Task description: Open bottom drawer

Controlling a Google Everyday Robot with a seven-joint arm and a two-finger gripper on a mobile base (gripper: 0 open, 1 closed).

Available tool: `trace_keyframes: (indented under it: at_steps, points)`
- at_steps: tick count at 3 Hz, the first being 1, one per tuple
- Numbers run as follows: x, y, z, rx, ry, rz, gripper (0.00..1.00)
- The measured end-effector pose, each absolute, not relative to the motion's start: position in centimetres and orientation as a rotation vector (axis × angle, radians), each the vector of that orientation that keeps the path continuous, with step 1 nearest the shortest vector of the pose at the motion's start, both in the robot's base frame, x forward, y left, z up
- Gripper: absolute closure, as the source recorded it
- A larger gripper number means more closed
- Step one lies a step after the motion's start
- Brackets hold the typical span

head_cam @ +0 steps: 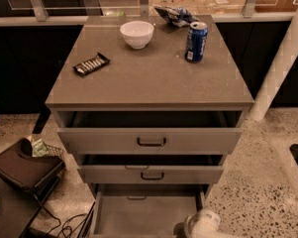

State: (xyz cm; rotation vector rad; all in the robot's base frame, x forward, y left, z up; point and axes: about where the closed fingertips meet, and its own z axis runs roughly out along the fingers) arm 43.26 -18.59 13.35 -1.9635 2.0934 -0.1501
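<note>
The bottom drawer (146, 213) of the grey cabinet stands pulled far out. Its plain grey interior shows, and its front edge runs off the lower edge of the view, so its handle is hidden. The two drawers above it, the top one (151, 140) and the middle one (151, 173), each stand slightly open with a dark bar handle. My gripper (182, 229) is at the bottom edge of the view, at the right front corner of the bottom drawer, on the end of the white arm (205, 223).
On the cabinet top (148, 78) are a white bowl (137, 33), a blue can (196, 41), a dark snack bar (90, 64) and a crumpled bag (174, 15). A dark bag (22, 167) and cables lie on the floor at left. A white pole (279, 66) stands at right.
</note>
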Motion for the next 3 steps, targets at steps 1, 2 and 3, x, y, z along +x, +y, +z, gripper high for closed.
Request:
trace_keyframes:
  at_steps: [1, 2, 3]
  points:
    - [43.3, -18.6, 13.5, -1.962, 2.096, -0.148, 1.0]
    - [42.2, -18.4, 13.7, -1.958, 2.109, -0.141, 1.0]
    - [42.2, -18.4, 13.7, -1.958, 2.109, -0.141, 1.0]
